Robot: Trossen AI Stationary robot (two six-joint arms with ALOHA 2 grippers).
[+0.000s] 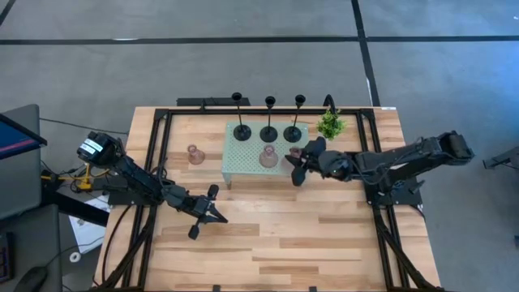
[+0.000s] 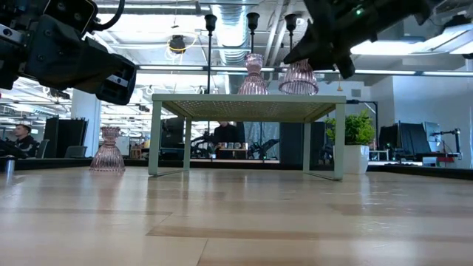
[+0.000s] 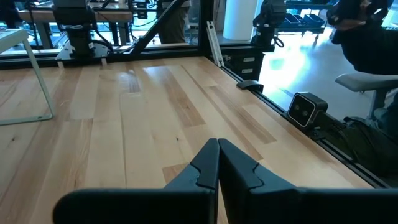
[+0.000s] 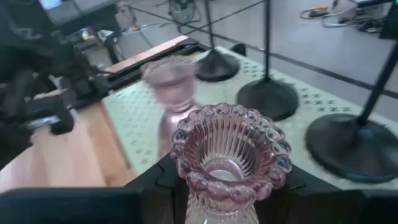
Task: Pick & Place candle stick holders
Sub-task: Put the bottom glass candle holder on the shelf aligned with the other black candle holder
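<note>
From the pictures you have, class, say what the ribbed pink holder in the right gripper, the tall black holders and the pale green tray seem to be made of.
The ribbed pink holder in the right gripper: probably pressed glass, translucent, glossy, with a beaded rim. The tall black holders: likely metal, matte, with thin stems on disc bases. The pale green tray: seemingly painted perforated metal; plastic is possible.

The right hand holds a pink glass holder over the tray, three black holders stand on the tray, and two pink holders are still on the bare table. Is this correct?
Not quite. Only one pink holder stands on the bare table; another pink holder is on the tray, as the high view shows. The right hand grips the third, and the black holders stand on the tray.
</note>
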